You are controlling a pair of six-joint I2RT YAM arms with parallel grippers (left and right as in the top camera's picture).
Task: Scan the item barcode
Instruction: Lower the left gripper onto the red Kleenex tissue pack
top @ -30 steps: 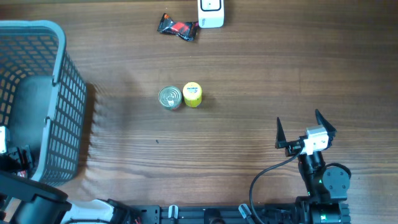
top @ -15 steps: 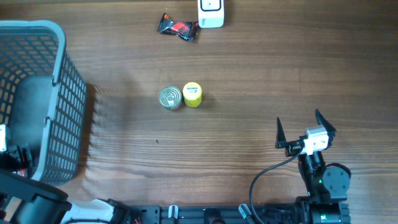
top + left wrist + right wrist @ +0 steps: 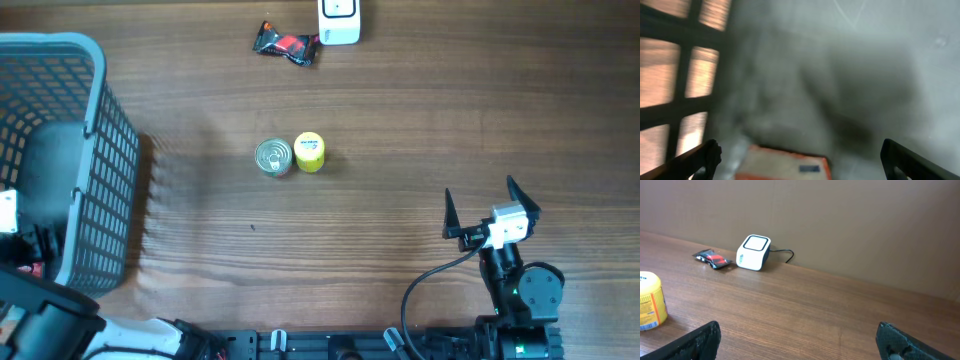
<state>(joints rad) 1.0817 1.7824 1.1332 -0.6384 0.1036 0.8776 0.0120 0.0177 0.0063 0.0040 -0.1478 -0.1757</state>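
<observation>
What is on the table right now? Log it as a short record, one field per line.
basket: grey, left end of the table
left fingers: open, inside the basket, above a blurred flat item with an orange edge
right fingers: open, holding nothing, front right
can: upright, mid-table
yellow tub: right beside the can
packet: black and red, far edge
scanner: white, just right of the packet

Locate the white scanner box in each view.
Overhead: white scanner box at the top edge, near centre.
Left wrist: not in it.
Right wrist: the white scanner box sits upper left, against the wall.
Shared landmark: black-and-red packet just left of it in both.
</observation>
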